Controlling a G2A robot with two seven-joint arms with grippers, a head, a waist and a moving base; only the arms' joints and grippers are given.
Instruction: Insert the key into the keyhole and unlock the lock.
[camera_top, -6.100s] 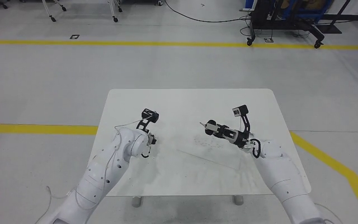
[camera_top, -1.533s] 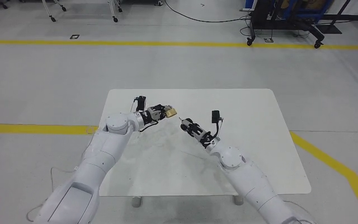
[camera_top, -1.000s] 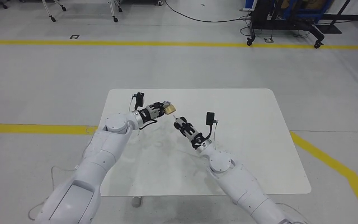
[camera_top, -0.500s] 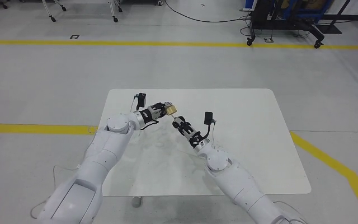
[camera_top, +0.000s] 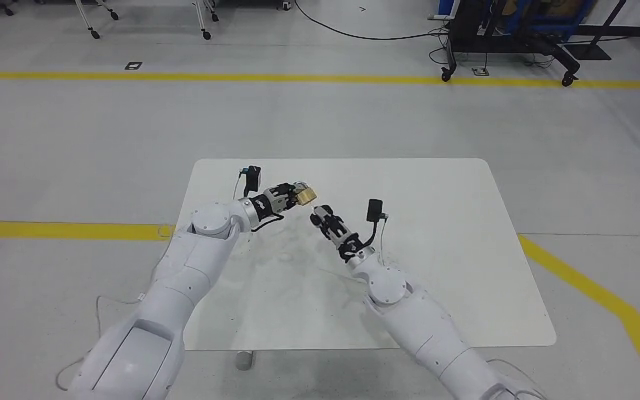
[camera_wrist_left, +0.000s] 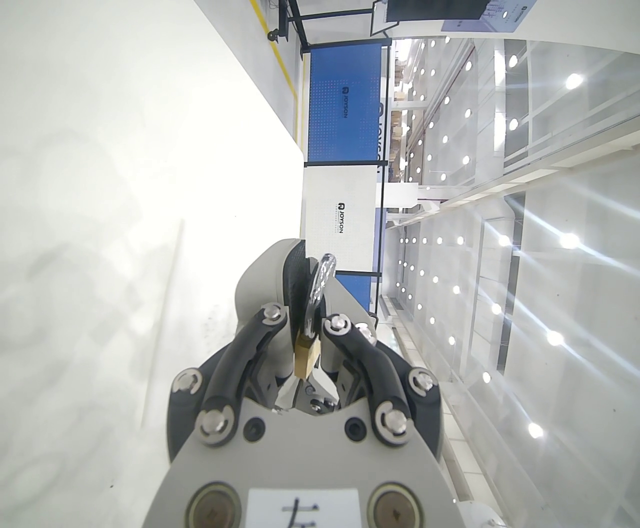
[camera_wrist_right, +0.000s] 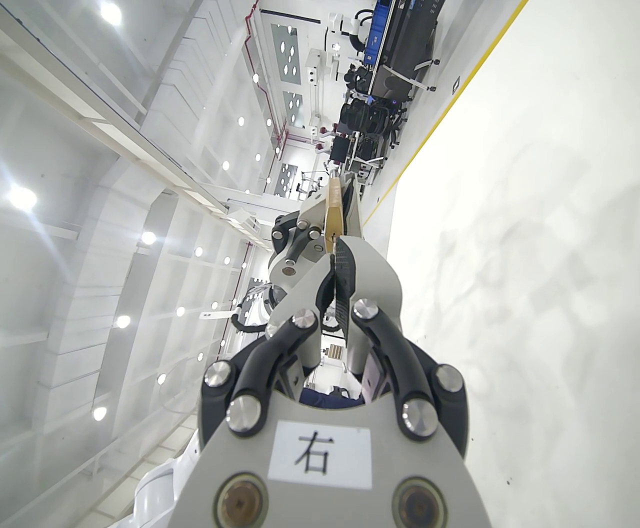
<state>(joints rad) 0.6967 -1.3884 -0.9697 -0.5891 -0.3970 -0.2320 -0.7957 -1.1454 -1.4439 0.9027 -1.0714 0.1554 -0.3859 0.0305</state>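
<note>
Right hand (camera_wrist_right: 335, 252), nearest in its wrist view, is pinched together on a thin sliver, the key (camera_wrist_right: 331, 256) by my reckoning. It has swung up across the table (camera_top: 450, 250), from centre right to just left of centre in the top view! The gap is gone: its tip now sits against the brass lock (camera_top: 306, 195), barely creeping this last half second. Just beyond, the left hand (camera_top: 293, 193) stays clamped on that lock, held above the table. That reads as key meeting keyhole. Whether it's in, can't tell, and the turn isn't done. Count: one key, one lock, two hands, one table.
</note>
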